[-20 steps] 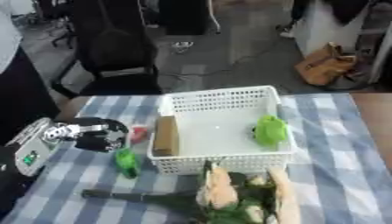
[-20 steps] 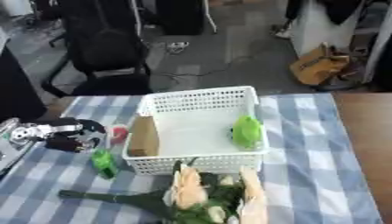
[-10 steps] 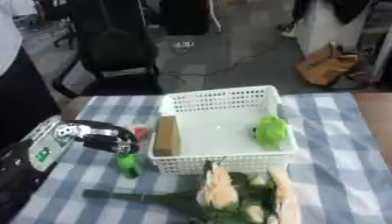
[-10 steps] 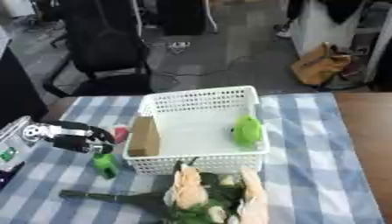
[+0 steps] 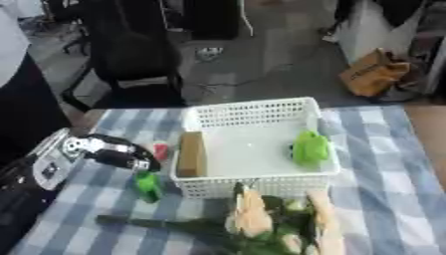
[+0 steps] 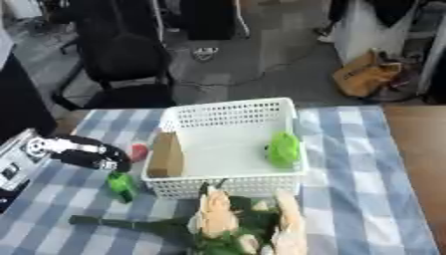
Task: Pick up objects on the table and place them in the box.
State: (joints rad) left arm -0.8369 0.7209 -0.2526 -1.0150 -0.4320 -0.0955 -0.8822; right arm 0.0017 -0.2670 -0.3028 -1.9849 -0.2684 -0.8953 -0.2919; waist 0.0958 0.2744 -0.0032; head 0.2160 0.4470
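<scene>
A white mesh basket (image 5: 253,118) stands mid-table on the blue checked cloth. Inside it a tan box (image 5: 191,153) leans against the left wall and a green toy (image 5: 309,148) lies at the right. My left hand (image 5: 115,155) reaches in from the left, fingers curled, just above a small green object (image 5: 147,186) on the cloth beside the basket. Whether the fingers touch it is unclear. A small red thing (image 5: 161,151) lies between the hand and the basket. A bouquet with pale flowers (image 5: 253,224) and a dark green stem (image 5: 148,223) lies in front of the basket. My right hand is out of sight.
A black office chair (image 5: 131,55) stands behind the table's far left edge, and a brown bag (image 5: 375,74) sits on the floor at the far right. A bare wooden strip (image 6: 418,164) shows at the cloth's right edge.
My left hand has moved right and slightly down, towards the small green object and the basket's left wall. The objects on the cloth have stayed put.
</scene>
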